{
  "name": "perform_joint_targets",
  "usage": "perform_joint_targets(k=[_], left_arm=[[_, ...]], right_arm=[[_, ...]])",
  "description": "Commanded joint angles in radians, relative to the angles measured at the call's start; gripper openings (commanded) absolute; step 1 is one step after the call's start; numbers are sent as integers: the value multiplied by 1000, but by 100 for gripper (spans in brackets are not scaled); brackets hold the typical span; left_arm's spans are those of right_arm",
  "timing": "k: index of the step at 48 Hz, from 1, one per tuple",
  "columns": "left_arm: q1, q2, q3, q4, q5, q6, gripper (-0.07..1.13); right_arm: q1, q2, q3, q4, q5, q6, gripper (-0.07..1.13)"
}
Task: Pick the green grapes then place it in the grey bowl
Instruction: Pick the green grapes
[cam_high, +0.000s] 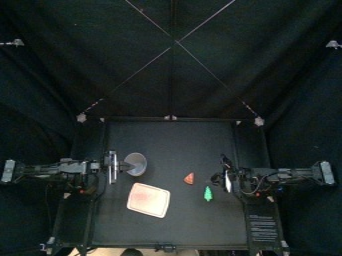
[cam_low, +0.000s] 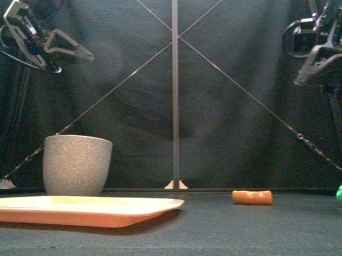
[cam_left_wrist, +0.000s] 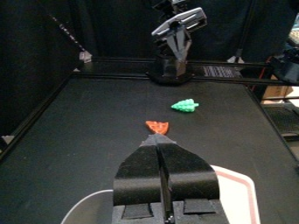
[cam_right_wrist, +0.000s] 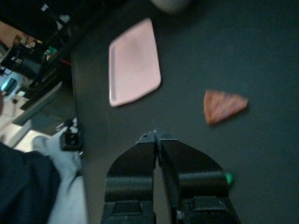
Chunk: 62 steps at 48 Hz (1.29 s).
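pick not yet begun: green grapes (cam_high: 209, 195) lie free on the table (cam_high: 174, 140).
both the left tool (cam_left_wrist: 160, 149) and the right tool (cam_right_wrist: 156, 137) hang clenched and empty. the grapes sit just beside the right tool, well apart from the grey bowl (cam_high: 135, 163); that tool likely must open, then drop over them. the front view cuts the grapes off at its edge.
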Motion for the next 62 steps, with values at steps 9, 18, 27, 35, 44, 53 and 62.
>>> perform_joint_targets(k=[9,18,27,35,44,53,62], left_arm=[[35,6,-18,5,-6,2,13],[52,6,-5,6,-11,2,13],[61,6,0,6,-12,3,13],[67,6,0,6,-12,2,13],[67,6,6,6,-12,2,13],[67,6,14,6,-12,2,13],[67,5,25,5,-12,0,13]], right_arm=[[14,21,21,86,160,268,80],[25,35,64,81,150,371,107],[18,80,124,83,81,436,102],[18,149,132,66,9,489,102],[18,259,130,52,-32,500,102],[31,354,123,75,-55,497,102],[63,382,115,83,-115,499,102]])
